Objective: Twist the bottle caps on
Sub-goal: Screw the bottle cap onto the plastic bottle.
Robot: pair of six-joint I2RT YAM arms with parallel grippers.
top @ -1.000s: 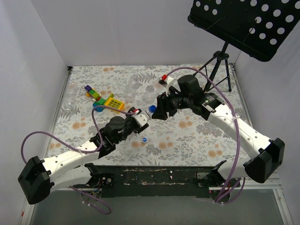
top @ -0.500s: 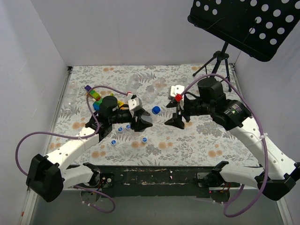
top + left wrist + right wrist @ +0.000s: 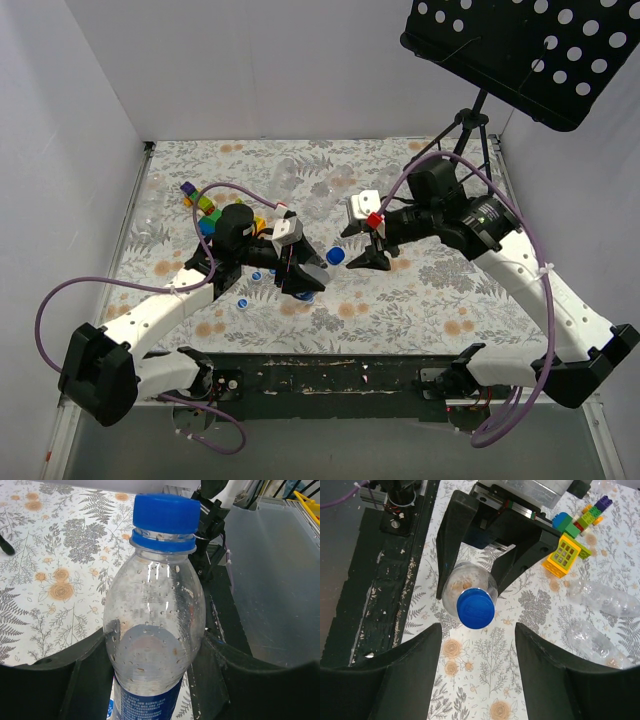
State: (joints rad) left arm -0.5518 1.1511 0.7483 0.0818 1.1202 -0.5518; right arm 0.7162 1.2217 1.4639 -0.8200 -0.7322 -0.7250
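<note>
My left gripper is shut on a clear bottle with a blue-and-white label. Its fingers press the body on both sides. A blue cap sits on its neck; the top view shows the cap pointing toward my right gripper. In the right wrist view that gripper is open and empty, with the cap just beyond its fingertips. Loose blue caps lie on the table under the left arm, one by the gripper.
Empty clear bottles lie at the back, also seen in the top view. Colourful toy blocks sit behind the left arm. A black tripod with a perforated tray stands at the back right. The dark table edge is near.
My left gripper carried the capped bottle nearer and a little right. My right gripper turned and rose and now faces the cap closely, jaws still apart.
</note>
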